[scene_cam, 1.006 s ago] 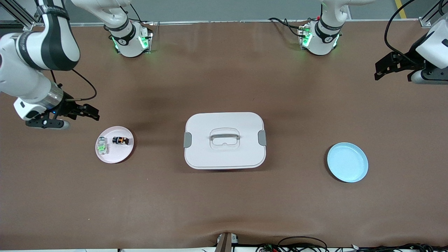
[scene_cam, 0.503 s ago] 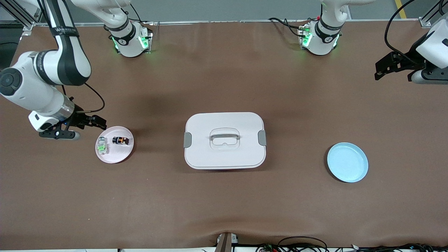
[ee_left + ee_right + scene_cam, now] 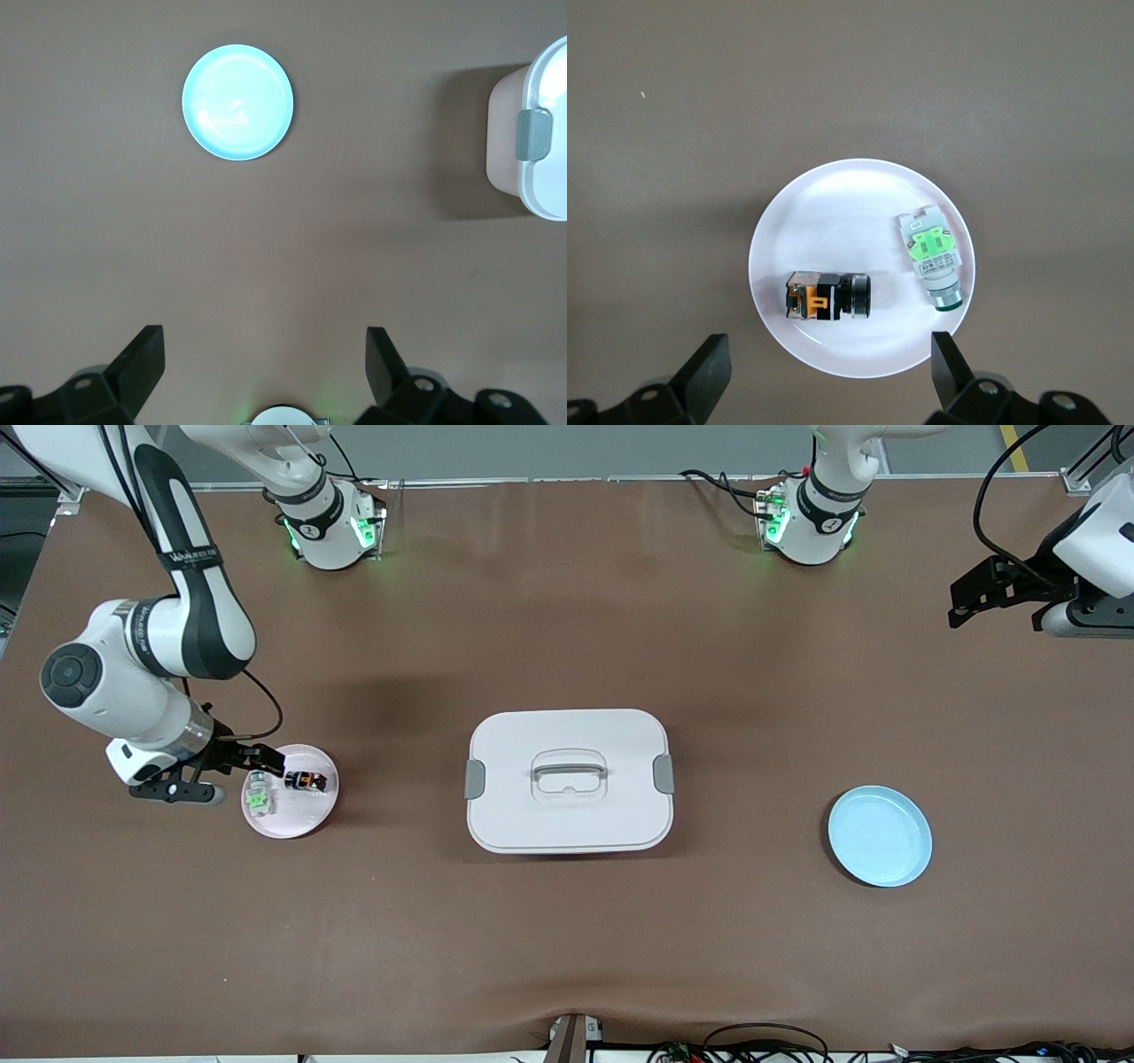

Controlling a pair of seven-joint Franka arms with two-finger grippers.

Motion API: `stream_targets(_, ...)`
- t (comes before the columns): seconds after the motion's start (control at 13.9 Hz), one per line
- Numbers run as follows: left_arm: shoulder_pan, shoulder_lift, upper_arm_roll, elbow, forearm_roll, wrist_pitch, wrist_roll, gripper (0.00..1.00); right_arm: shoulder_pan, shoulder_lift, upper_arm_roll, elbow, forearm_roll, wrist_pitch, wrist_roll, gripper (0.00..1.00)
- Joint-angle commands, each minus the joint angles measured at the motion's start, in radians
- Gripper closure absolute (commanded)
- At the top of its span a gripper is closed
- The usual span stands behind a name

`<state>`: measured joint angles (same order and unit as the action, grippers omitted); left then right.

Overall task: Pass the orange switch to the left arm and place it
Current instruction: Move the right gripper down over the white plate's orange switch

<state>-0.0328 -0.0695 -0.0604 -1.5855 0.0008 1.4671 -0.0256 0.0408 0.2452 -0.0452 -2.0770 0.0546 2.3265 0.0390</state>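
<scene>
The orange switch (image 3: 306,781) (image 3: 827,297), black with an orange middle, lies on its side on a pink plate (image 3: 297,815) (image 3: 850,212) toward the right arm's end of the table. My right gripper (image 3: 266,760) (image 3: 830,350) hovers open over that plate's rim, close beside the switch, holding nothing. The white box (image 3: 567,819) (image 3: 542,177) stands shut mid-table. My left gripper (image 3: 955,607) (image 3: 263,341) waits open and empty over bare table at the left arm's end.
A pale switch with a green middle (image 3: 258,794) (image 3: 930,257) shares the pink plate. An empty blue plate (image 3: 880,835) (image 3: 237,102) sits between the box and the left arm's end. Cables run along the table's near edge.
The right arm has swung down and in toward the pink plate, bringing its open gripper from beside the plate to over its rim. The left arm has not moved.
</scene>
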Motion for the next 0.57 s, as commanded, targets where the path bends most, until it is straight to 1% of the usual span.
stream_targets(0.0,-0.003,0.004,0.001,0.015,0.001,-0.005,0.009,0.00,0.004,0.068,-0.001,0.026,0.008,0.046,0.013,0.00)
stream_targets(0.14,-0.003,0.004,0.001,0.015,0.001,-0.005,0.009,0.00,0.008,0.104,0.001,0.026,0.017,0.069,0.013,0.00)
stream_targets(0.29,-0.003,0.002,-0.001,0.015,0.001,-0.005,0.009,0.00,0.017,0.135,-0.001,0.026,0.065,0.083,0.009,0.00)
stream_targets(0.5,-0.004,-0.001,-0.001,0.013,0.001,-0.005,0.009,0.00,0.027,0.163,-0.001,0.026,0.065,0.111,0.004,0.00)
